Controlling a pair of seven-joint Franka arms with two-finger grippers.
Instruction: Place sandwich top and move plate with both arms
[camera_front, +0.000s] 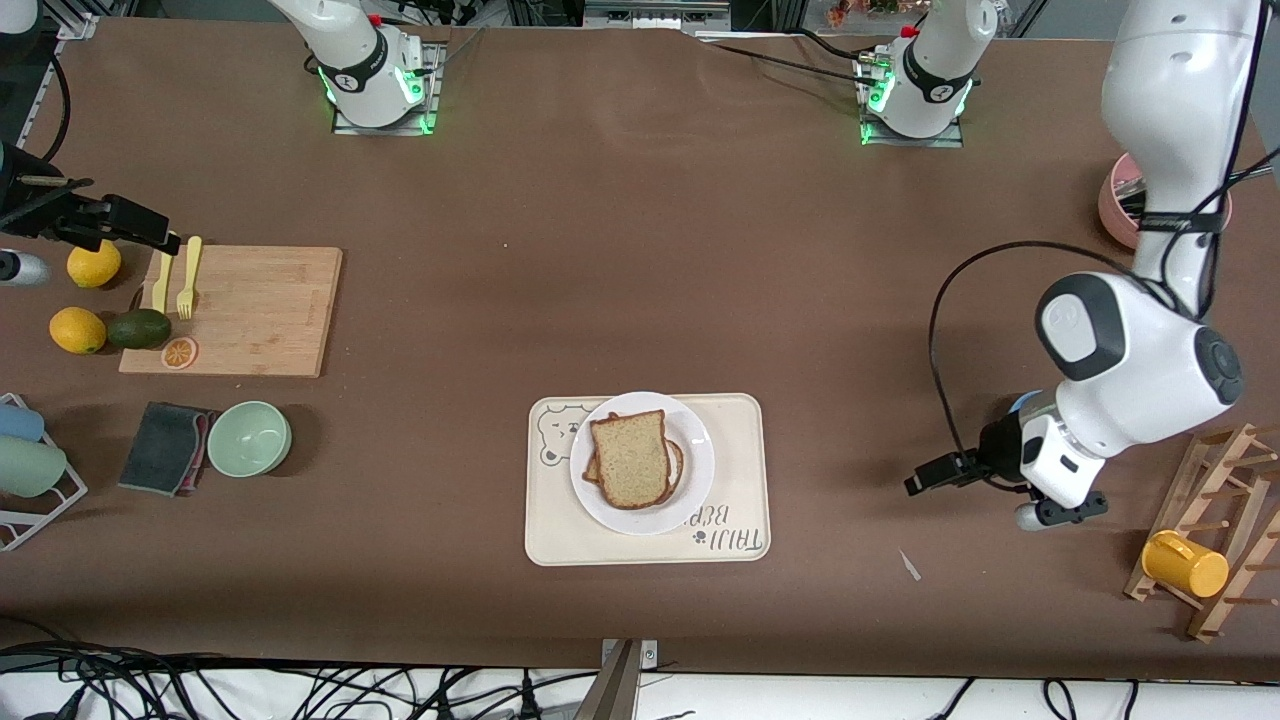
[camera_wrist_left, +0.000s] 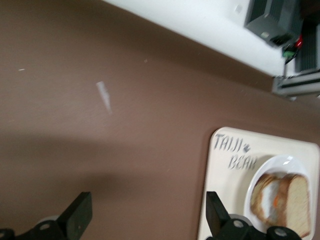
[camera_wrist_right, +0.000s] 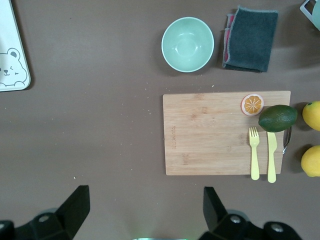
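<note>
The white plate (camera_front: 697, 470) rests on the cream bear tray (camera_front: 740, 420) near the table's middle. The pale speckled sandwich top (camera_front: 628, 458) lies on the stack on the plate, with darker toast (camera_front: 679, 462) peeking out beneath. The left wrist view shows the sandwich top (camera_wrist_left: 295, 200), the plate (camera_wrist_left: 280, 162) and the tray (camera_wrist_left: 305, 150). My left gripper (camera_front: 938, 473) (camera_wrist_left: 147, 197) is open and empty above bare table, toward the left arm's end from the tray. My right gripper (camera_front: 150, 235) (camera_wrist_right: 145, 192) is open and empty over the cutting board's edge.
A wooden cutting board (camera_front: 260, 310) holds a yellow fork, a knife and an orange slice, with lemons and an avocado beside it. A green bowl (camera_front: 250, 437) and a grey cloth (camera_front: 165, 435) lie nearer the front camera. A wooden rack with a yellow cup (camera_front: 1185, 565) stands at the left arm's end.
</note>
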